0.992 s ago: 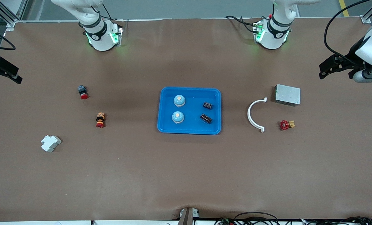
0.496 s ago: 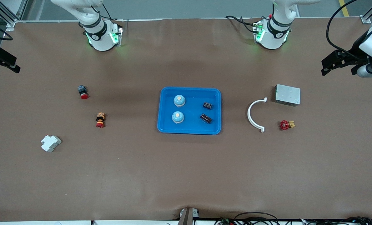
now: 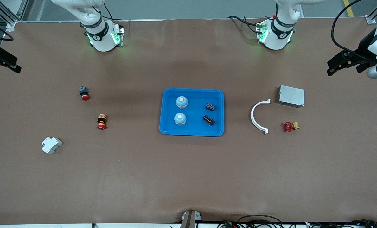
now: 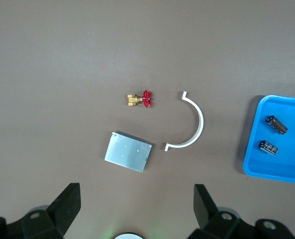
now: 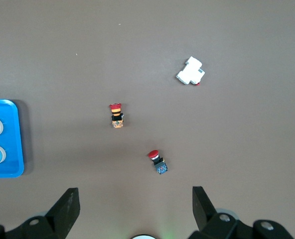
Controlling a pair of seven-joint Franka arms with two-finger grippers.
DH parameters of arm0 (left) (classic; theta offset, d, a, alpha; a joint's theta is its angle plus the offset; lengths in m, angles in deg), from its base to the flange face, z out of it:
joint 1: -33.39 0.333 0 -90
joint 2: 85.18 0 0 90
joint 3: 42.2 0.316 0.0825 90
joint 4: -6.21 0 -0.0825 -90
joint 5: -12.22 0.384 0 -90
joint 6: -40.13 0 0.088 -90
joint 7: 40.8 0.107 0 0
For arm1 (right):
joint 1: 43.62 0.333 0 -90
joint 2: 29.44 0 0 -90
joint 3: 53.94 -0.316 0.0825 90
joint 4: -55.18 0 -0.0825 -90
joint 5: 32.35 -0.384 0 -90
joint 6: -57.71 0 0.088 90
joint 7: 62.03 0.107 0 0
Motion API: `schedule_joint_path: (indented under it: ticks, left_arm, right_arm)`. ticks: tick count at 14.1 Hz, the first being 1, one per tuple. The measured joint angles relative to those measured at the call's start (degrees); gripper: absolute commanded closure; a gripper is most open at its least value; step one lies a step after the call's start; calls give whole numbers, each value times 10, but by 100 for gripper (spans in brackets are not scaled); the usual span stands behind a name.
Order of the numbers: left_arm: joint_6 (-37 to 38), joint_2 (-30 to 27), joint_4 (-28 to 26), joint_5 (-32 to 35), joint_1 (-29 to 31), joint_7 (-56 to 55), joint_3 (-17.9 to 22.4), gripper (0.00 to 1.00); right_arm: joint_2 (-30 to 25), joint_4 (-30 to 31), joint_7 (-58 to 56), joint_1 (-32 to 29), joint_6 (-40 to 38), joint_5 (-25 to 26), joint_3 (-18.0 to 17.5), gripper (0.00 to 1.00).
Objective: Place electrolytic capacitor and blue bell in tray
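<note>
- Since both blue bells (image 3: 181, 102) and both electrolytic capacitors (image 3: 209, 120) already lie inside the tray (image 3: 191, 133), the task looks done, and the arms appear pulled back to leave the work clear.
- The tray sits at the middle of the table; the bells stand along its edge toward the right arm's end, the capacitors along its edge toward the left arm's end.
- The left gripper (image 3: 343, 65) hangs over the table's edge at the left arm's end, jaws spread wide and empty, well apart from the tray.
- The right gripper (image 3: 4, 61) hangs over the table's edge at the right arm's end, likewise spread wide, holding nothing.
- Left outside as non-task clutter: a grey metal box (image 3: 291, 96), white curved bracket (image 3: 258, 116), red-handled valve (image 3: 290, 126), two red push-buttons (image 3: 84, 93), white breaker (image 3: 51, 145).
</note>
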Motion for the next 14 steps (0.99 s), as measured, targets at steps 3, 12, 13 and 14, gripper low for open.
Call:
schedule_joint_path:
  ticks: [3, 12, 13, 14]
  left_arm:
    - [1, -2, 0, 0, 0, 0, -4, 0]
    - [1, -4, 17, 0, 0, 0, -6, 0]
    - [1, -4, 17, 0, 0, 0, -6, 0]
    - [1, -4, 17, 0, 0, 0, -6, 0]
  right_arm:
    - [0, 0, 0, 2, 0, 0, 0, 0]
    - [0, 0, 1, 5, 0, 0, -1, 0]
    - [0, 0, 1, 5, 0, 1, -1, 0]
    - [0, 0, 1, 5, 0, 1, -1, 0]
